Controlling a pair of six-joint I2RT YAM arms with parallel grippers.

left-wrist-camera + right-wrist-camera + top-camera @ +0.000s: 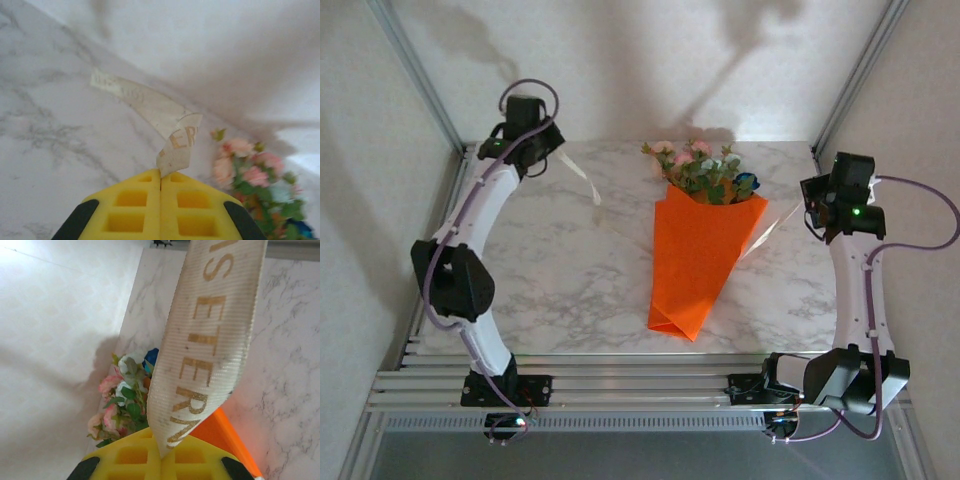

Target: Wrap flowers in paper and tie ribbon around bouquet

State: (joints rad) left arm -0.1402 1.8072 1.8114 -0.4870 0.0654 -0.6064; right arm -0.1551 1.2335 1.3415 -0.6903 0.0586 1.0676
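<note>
Currently: left pincer (160, 172) clamping one ribbon (175, 145) end | right pincer (162, 452) clamping the other | bouquet (700, 250) lying mid-surface (570, 270), ribbon seemingly passing beneath | risk: uneven pulling dragging the cone or slipping the ribbon free.

I see the bouquet (695, 255) lying in the middle of the table (560, 285), flowers (705, 172) toward the far wall and tip toward the arms. The ribbon (210, 340) shows on both sides of it. One end sits in my left fingers (132, 212) at the far-left corner, the other in my right fingers (132, 460) at the right edge.
</note>
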